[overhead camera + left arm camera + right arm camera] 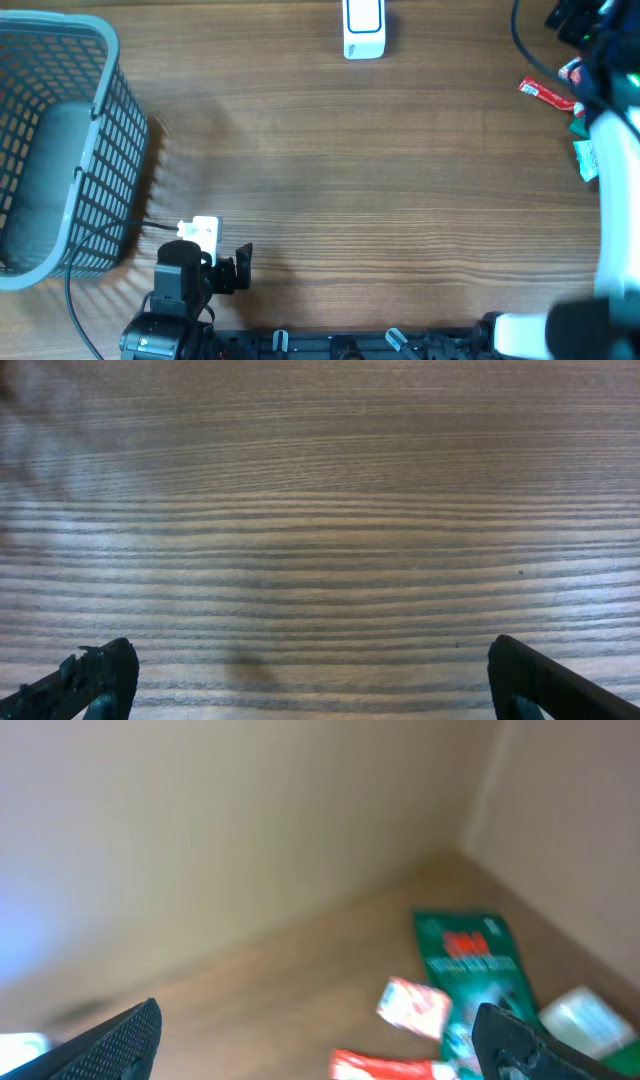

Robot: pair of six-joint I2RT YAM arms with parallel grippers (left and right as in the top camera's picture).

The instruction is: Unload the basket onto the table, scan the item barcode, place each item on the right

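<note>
Currently, my right pincer (pixel 322 1045) stands jaws apart, empty. The green packet (pixel 468 955) and white-red sachet (pixel 412 1007) lie ahead, toward its right finger, touching. Risk: I clamp both together, or cover the barcode, so the scanner (pixel 363 28) reads nothing. Left pincer (pixel 315 685): apart, idle.

No legible text or labels.

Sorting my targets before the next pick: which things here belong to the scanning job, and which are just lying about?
Job: white scanner; red packet; green packet; small red-white packet.
Lying about: grey basket.
</note>
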